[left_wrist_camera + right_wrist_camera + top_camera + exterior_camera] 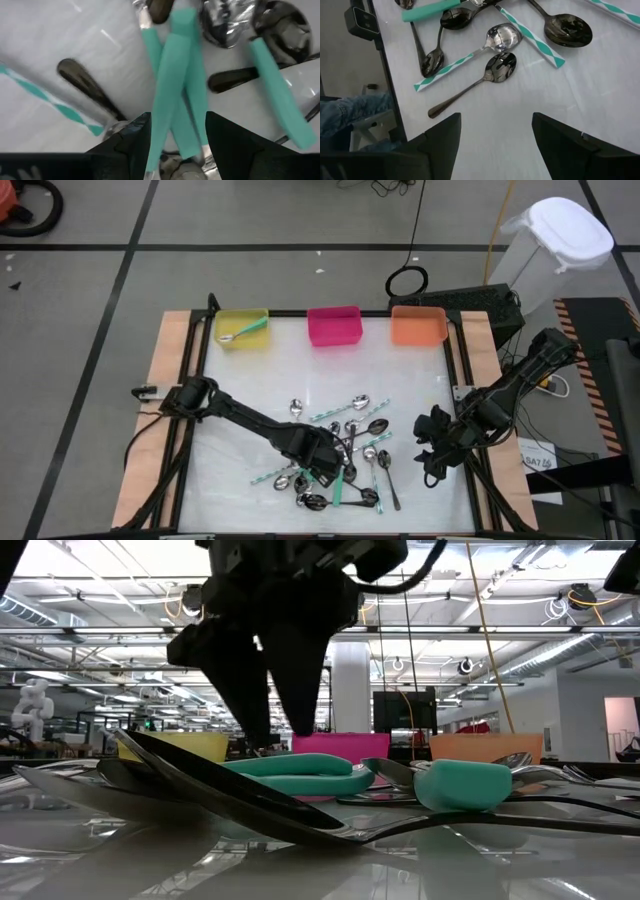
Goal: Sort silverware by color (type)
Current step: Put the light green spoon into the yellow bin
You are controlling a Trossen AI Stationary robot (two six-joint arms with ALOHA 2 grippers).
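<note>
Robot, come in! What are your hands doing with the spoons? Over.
Left gripper open, down astride teal-handled spoons in the pile. Right gripper open, waiting at table edge. One spoon in yellow bin.

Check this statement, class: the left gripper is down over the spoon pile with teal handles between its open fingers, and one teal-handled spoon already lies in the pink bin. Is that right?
Not quite: the bin is wrong. The high view shows the teal-handled spoon lying in the yellow bin; the pink bin holds no spoon. The rest stands: the left gripper is open over the pile with teal handles between its fingers.
</note>
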